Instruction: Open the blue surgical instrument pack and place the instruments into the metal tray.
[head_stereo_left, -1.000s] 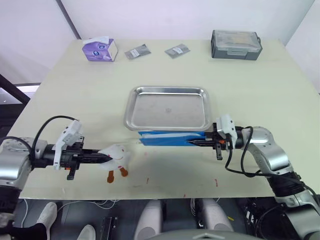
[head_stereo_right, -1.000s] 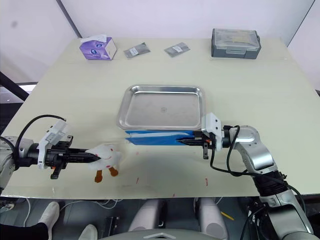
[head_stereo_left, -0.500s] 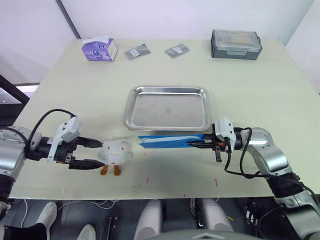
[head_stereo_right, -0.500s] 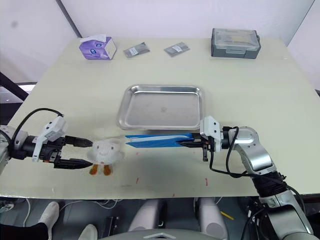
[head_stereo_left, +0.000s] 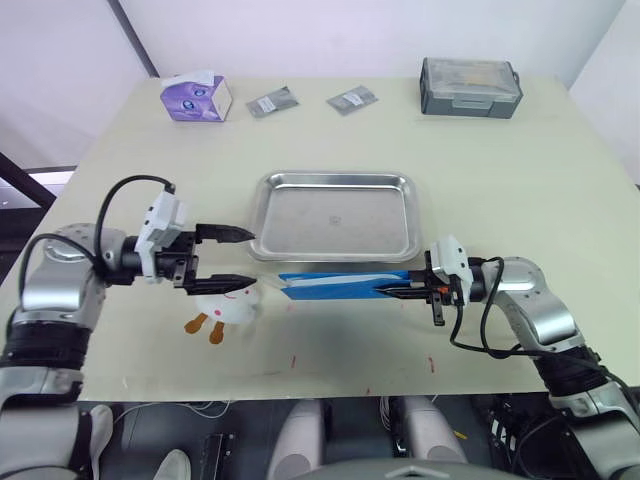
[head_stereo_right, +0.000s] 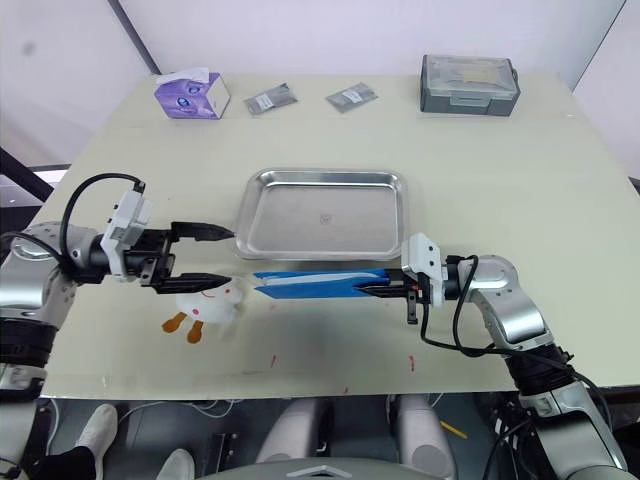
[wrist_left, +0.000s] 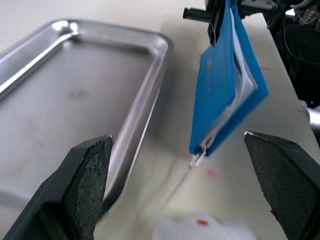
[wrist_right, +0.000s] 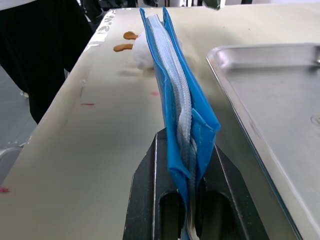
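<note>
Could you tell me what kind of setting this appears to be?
Probably a lab bench staged for surgical-prep practice, not a real operating room. A bare pale table carries a steel metal tray, a blue surgical instrument pack and a purple tissue box, but also a white toy duck.

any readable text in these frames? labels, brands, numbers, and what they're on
None can be read.
Purple tissue box: pale print on its side, too small to read.
Two grey foil packets: dark label patches, unreadable.
Grey lidded box: no legible marking.
Blue surgical instrument pack, clamped in the right end effector: seen edge-on, any print hidden.
Metal tray: faint round stamp at centre, unreadable.
</note>
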